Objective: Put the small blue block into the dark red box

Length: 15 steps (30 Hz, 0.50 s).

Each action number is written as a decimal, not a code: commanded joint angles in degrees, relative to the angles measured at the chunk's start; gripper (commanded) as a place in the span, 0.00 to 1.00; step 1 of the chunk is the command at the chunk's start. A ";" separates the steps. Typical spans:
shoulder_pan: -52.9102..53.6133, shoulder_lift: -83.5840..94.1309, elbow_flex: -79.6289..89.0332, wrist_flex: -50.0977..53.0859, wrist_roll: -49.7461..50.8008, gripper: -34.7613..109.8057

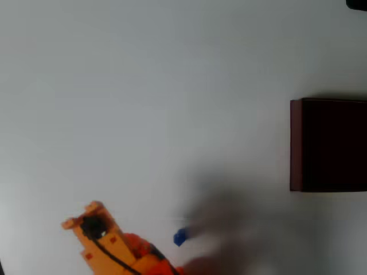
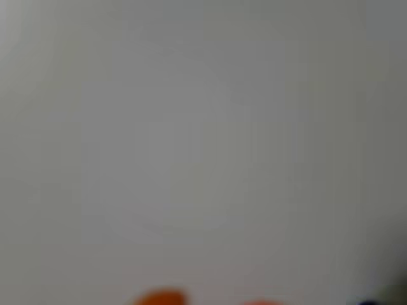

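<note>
From my seat, the small blue block lies on the white table near the bottom edge of the overhead view, a little right of centre. It sits alone on the bare surface, touching nothing that I can make out. A soft grey shadow spreads up and to the right of it, and the block lies at that shadow's lower left fringe.

To the block's left in the same view is the orange arm, coming in from the bottom edge and angled up toward the left. Its gripper points away from the block and is well apart from it. I cannot tell how the jaws stand; the tip is too blurred and compact to read a gap. A black cable runs along the arm's body.

The dark red box is far off at the right edge of the overhead view, partly cut by the frame, its maroon left wall showing beside a near-black inside. It is well apart from the block, higher in the picture. Between block and box I see only open table and the shadow.

The wrist view is badly blurred: pale table, with two faint orange smudges at the bottom edge.
</note>
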<state>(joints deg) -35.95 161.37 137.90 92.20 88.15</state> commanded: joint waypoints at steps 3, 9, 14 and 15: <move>12.30 -12.83 -20.39 12.92 2.11 0.24; 22.24 2.29 -11.16 -4.39 16.17 0.24; 27.60 13.71 -9.67 2.02 10.90 0.24; 28.56 10.37 -11.60 2.64 9.23 0.24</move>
<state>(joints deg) -9.40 175.61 130.25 83.58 98.61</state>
